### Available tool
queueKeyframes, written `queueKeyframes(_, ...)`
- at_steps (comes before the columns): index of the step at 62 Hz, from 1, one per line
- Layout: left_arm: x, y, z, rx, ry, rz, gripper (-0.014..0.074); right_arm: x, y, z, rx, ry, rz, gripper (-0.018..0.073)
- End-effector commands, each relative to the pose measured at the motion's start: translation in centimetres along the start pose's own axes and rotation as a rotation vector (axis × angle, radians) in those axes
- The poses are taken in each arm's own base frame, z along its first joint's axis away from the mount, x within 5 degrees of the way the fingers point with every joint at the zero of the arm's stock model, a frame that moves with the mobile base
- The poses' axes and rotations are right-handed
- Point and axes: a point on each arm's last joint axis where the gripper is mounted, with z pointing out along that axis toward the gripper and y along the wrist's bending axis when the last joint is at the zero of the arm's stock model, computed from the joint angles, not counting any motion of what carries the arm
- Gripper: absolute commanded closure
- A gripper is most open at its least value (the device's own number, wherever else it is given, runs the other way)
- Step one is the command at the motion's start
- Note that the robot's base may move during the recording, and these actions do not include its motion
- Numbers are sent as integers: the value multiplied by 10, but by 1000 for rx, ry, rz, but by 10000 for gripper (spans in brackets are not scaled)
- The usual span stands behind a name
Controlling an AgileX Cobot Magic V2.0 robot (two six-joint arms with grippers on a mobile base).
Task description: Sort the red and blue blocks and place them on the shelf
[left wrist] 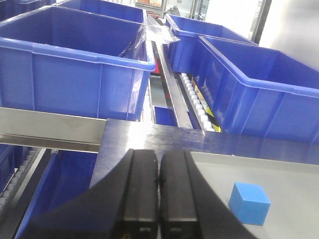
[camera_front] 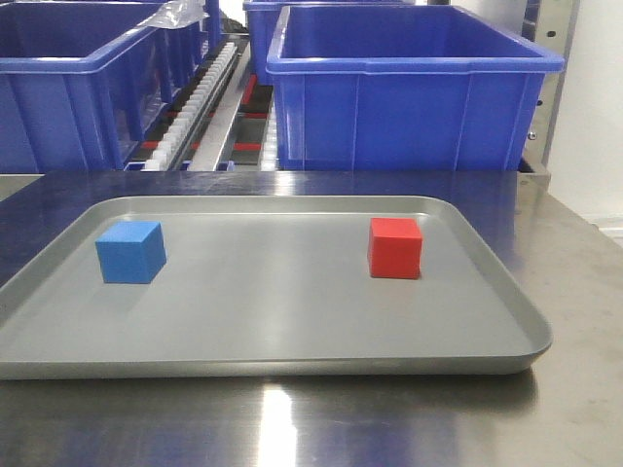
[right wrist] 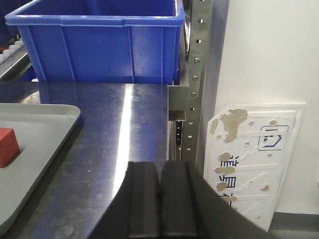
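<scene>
1. Left tool (left wrist: 158,160): fingers pressed together, nothing held, poised above the near-left corner of the tray.
2. Right tool (right wrist: 159,172): fingers likewise closed and empty, over bare bench to the tray's right.
3. Bench (camera_front: 292,423): shiny steel top that carries the tray.
4. Tray (camera_front: 292,367): flat, grey and rimmed, holding both blocks well apart.
5. Blue block (camera_front: 130,251): on the left side of the tray, upright, untouched.
6. Red block (camera_front: 394,247): on the right side of the tray, upright, untouched.
7. Shelf (camera_front: 226,122): beyond the bench, with white roller tracks (camera_front: 190,117) running between large blue bins (camera_front: 409,97).

Status: judged at the start, with no block grasped or placed.

Next move: a tool must open, lower astride its nearer block, close on opposite faces, then lift clear of the tray rim toward the shelf.
</scene>
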Motion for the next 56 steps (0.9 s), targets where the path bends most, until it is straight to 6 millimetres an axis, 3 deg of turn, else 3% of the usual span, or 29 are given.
queueKeyframes(1,0,-1,-1,21,-79,-8,467,-16,1,-3,-4,-131,-19,492)
queueKeyframes(56,0,-1,-1,21,-79,-8,467,-16,1,-3,-4,-131,-19,492)
